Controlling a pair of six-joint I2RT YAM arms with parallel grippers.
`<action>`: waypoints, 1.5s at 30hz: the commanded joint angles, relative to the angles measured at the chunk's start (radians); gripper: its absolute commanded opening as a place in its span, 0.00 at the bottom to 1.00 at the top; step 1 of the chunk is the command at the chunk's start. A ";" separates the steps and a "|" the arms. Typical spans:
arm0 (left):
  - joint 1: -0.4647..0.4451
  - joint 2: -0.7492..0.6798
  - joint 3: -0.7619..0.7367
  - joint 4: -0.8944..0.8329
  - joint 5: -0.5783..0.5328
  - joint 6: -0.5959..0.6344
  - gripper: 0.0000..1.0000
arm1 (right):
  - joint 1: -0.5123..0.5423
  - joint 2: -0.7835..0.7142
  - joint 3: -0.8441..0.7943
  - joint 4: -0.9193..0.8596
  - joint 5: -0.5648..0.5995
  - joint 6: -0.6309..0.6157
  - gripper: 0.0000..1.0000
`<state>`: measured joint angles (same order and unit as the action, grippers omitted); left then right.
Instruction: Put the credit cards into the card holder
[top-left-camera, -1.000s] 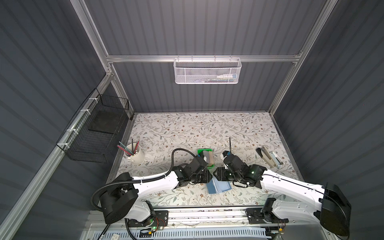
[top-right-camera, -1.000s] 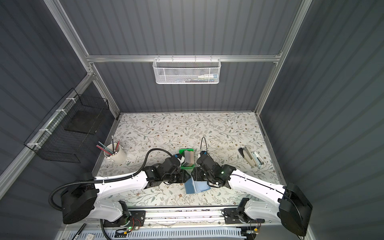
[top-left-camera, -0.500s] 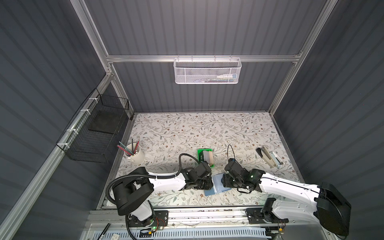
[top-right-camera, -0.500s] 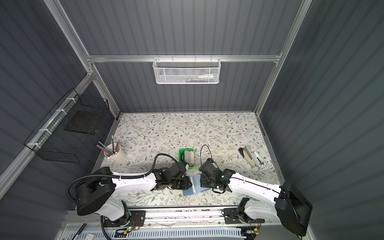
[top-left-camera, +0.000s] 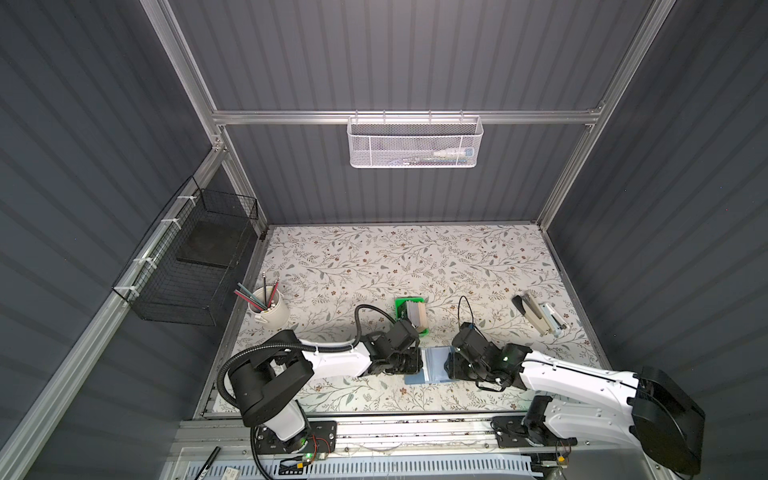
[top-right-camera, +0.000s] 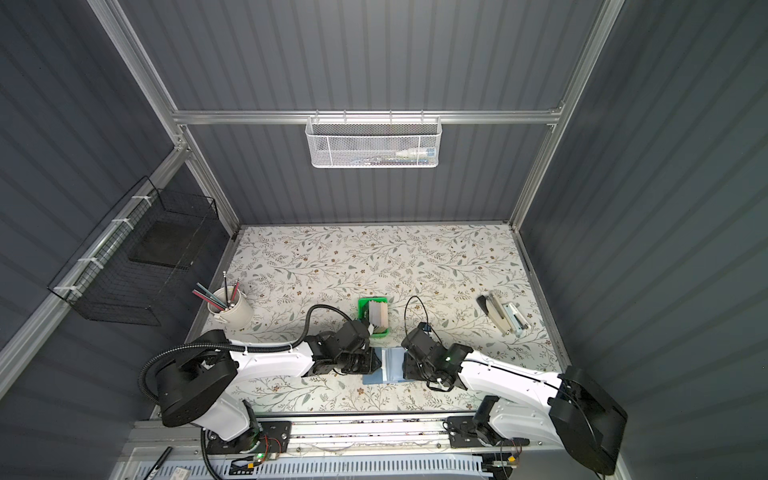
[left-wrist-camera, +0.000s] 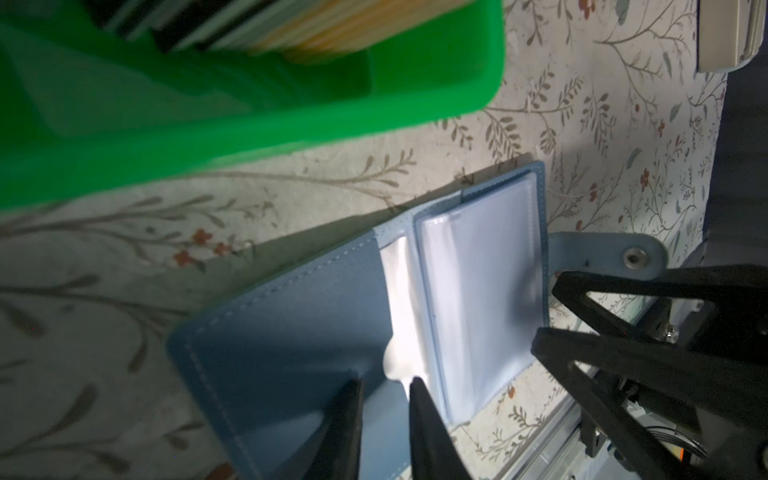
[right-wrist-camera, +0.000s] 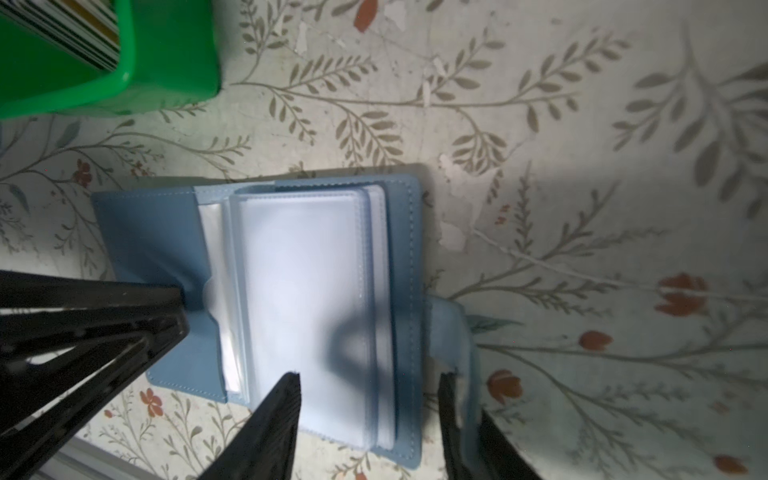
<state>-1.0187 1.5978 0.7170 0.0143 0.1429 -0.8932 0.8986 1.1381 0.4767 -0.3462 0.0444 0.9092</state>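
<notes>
Near the front edge of a flower-patterned table (top-left-camera: 374, 257), the blue card holder (top-left-camera: 434, 365) lies open and flat between two robot arms, seen in both top views; its clear sleeves (right-wrist-camera: 303, 291) face up; its snap tab (right-wrist-camera: 451, 324) sticks out past the right cover. The left gripper (left-wrist-camera: 385, 384) reaches in from the left, its tips low over the left cover at the edge of the sleeves; the jaws are narrow, with only a slim gap between them; whether they pinch the sleeve edge cannot be told. The right gripper (right-wrist-camera: 370, 384) reaches in from the right with its jaws wide apart, gripping nothing; one fingertip (right-wrist-camera: 289, 386) is over the top sleeve, the other is by the snap tab just outside the cover. Just behind the card holder stands a small green tray (top-left-camera: 401, 301); the credit cards (top-left-camera: 417, 314) stand on edge inside it, packed together, with tan, white and dark edges showing. Farther back on the left is a white cup (top-left-camera: 272, 318) of pencils; on the right, well apart, lies a stapler (top-left-camera: 538, 318). A black wire basket (top-left-camera: 187, 266) hangs on the left wall; a white mesh basket (top-left-camera: 415, 143) hangs on the back wall.
</notes>
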 joint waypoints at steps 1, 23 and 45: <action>0.014 0.025 -0.023 -0.018 -0.022 0.038 0.22 | 0.006 -0.011 -0.014 0.060 -0.048 -0.016 0.56; -0.052 -0.036 0.005 -0.037 -0.069 -0.021 0.23 | 0.005 0.006 0.103 -0.016 0.028 -0.088 0.57; -0.056 -0.070 -0.095 -0.074 -0.118 -0.116 0.20 | 0.004 0.161 0.130 -0.129 0.128 -0.025 0.56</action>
<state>-1.0695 1.5490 0.6685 0.0109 0.0502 -0.9691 0.9005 1.3029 0.5846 -0.4168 0.1249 0.8688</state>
